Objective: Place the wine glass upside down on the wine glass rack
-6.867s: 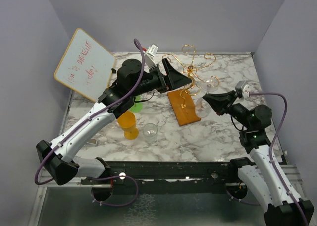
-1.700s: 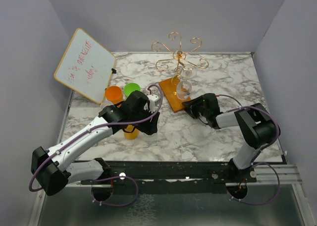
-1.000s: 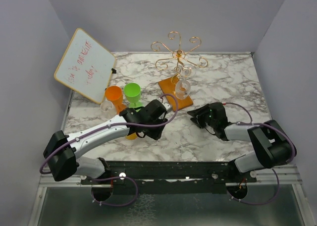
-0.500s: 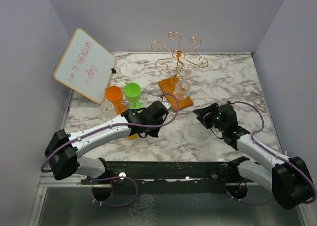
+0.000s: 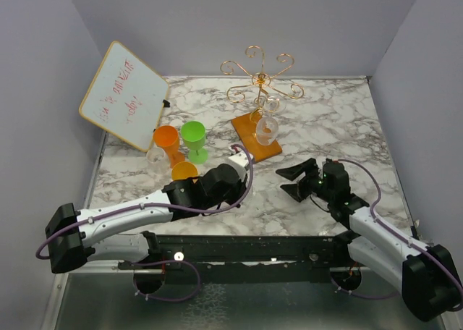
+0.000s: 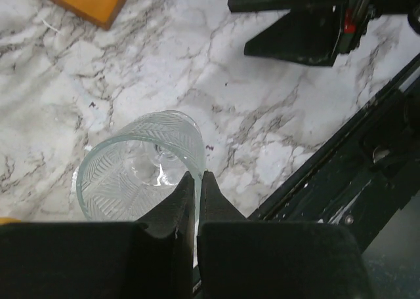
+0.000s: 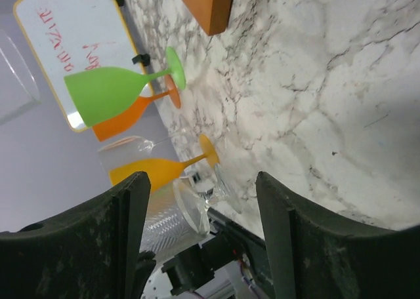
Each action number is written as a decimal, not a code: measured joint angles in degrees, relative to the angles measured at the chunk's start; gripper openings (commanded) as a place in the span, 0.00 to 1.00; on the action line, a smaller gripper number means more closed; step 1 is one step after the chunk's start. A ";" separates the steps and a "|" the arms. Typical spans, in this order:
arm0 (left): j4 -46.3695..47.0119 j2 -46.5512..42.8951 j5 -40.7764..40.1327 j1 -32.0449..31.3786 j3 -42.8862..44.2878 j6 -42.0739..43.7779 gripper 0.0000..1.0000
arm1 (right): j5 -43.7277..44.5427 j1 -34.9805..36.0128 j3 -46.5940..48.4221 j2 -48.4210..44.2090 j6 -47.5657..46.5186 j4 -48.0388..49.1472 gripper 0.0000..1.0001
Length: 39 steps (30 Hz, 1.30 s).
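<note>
1. The wine glass [image 5: 267, 129] hangs bowl-down from a curl of the rack [image 5: 247, 128], over the wooden base, near the middle of the bench's [image 5: 340, 120] far edge. Looks to me like the job's still under way.
2. Handling, just my guess: it's thin clear glass, so light, stiff, slippery and easy to chip. I'd hold it by the stem or low on the bowl, gently, because that wire rack looks tippy.
3. The right pincer [image 5: 288, 182] is spread wide with nothing in it, toward the near edge and well apart from the rack.
4. The left pincer [image 6: 197, 181] is closed, with its tips right at the rim of a patterned glass [image 6: 134, 164]. Can't tell if it's touching.
5. A green goblet [image 5: 193, 136], an orange goblet [image 5: 166, 137] and a yellow goblet [image 5: 184, 171] stand toward the left edge.
6. The whiteboard [image 5: 123, 95] at the far left corner has red handwriting I can't read. No brands anywhere.
</note>
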 measured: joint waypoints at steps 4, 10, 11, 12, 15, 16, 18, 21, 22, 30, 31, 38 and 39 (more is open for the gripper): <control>10.05 -2.21 -6.62 -2.16 -4.48 -0.55 0.00 | -3.13 0.00 -0.31 -3.21 5.11 -0.70 0.86; 22.60 -1.05 -13.38 -2.58 -7.06 -0.46 0.00 | -4.85 0.00 0.33 -7.72 9.18 -2.27 0.91; 24.50 -0.55 -13.99 -2.64 -7.08 -0.48 0.00 | -5.09 0.00 1.05 -7.67 9.53 -2.67 0.92; 26.60 0.26 -14.75 -2.80 -7.08 -0.55 0.00 | -5.29 0.00 1.97 -7.52 9.73 -3.21 0.92; 31.58 2.64 -16.06 -3.32 -7.08 -0.81 0.00 | -5.99 0.00 4.59 -7.06 10.05 -4.13 0.91; 32.76 3.45 -16.33 -3.50 -7.08 -1.03 0.00 | -6.25 0.00 5.01 -7.04 10.34 -4.02 0.91; 34.73 4.72 -16.57 -3.80 -7.08 -1.77 0.00 | -6.67 0.00 5.20 -7.06 11.06 -3.91 0.91; 37.00 5.95 -17.03 -4.13 -7.06 -2.89 0.00 | -6.78 0.00 5.33 -7.30 12.66 -4.98 0.89; 37.66 6.23 -17.16 -4.15 -7.04 -3.15 0.00 | -6.75 0.00 5.57 -7.56 13.16 -5.97 0.89; 42.14 10.62 -17.14 -4.42 -3.56 -3.21 0.00 | -5.68 0.00 10.40 -8.87 18.88 -12.39 0.89; 42.45 11.17 -17.14 -4.46 -2.99 -3.21 0.00 | -5.40 0.00 11.08 -8.66 19.43 -13.05 0.89; 44.39 14.78 -16.90 -5.25 0.09 -3.21 0.00 | -2.69 0.00 13.88 -7.67 22.58 -17.77 0.90; 44.50 15.12 -16.87 -5.38 0.42 -3.21 0.00 | -2.19 0.00 13.99 -7.63 23.04 -18.38 0.89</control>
